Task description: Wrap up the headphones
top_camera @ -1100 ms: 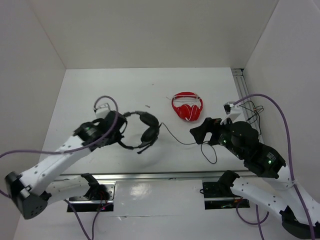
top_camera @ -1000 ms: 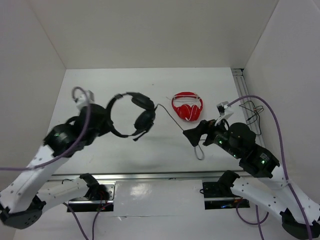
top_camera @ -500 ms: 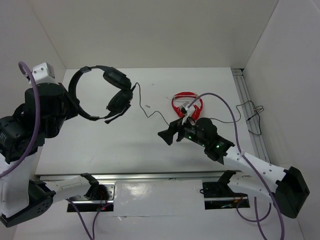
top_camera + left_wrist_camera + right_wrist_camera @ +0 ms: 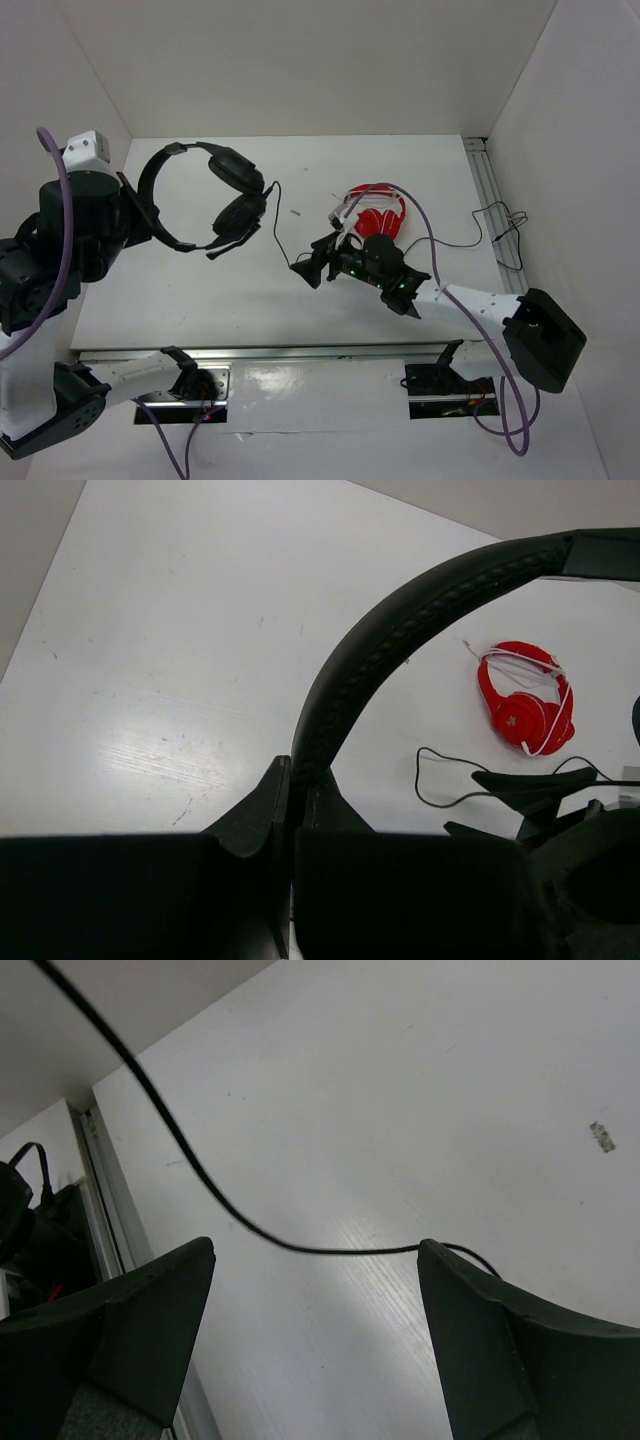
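Observation:
The black headphones (image 4: pixel 215 195) hang in the air over the table's left side, both earcups facing right. My left gripper (image 4: pixel 142 212) is shut on the thin headband (image 4: pixel 400 620); in the left wrist view its fingers (image 4: pixel 262 805) pinch the band's lower end. The thin black cable (image 4: pixel 280 235) drops from the earcups to my right gripper (image 4: pixel 308 268), which is stretched left over the middle of the table. In the right wrist view the right gripper (image 4: pixel 315 1260) is wide open. The cable (image 4: pixel 250 1230) crosses the gap at the fingertips, not pinched.
Red-and-white headphones (image 4: pixel 378 212) lie on the table behind my right arm and also show in the left wrist view (image 4: pixel 525 695). An aluminium rail (image 4: pixel 485 170) and loose wires (image 4: pixel 500 215) run along the right wall. White walls close both sides.
My left arm has lifted the headphones off the table, up and to the left. My right arm has reached left across the table along the trailing cable.

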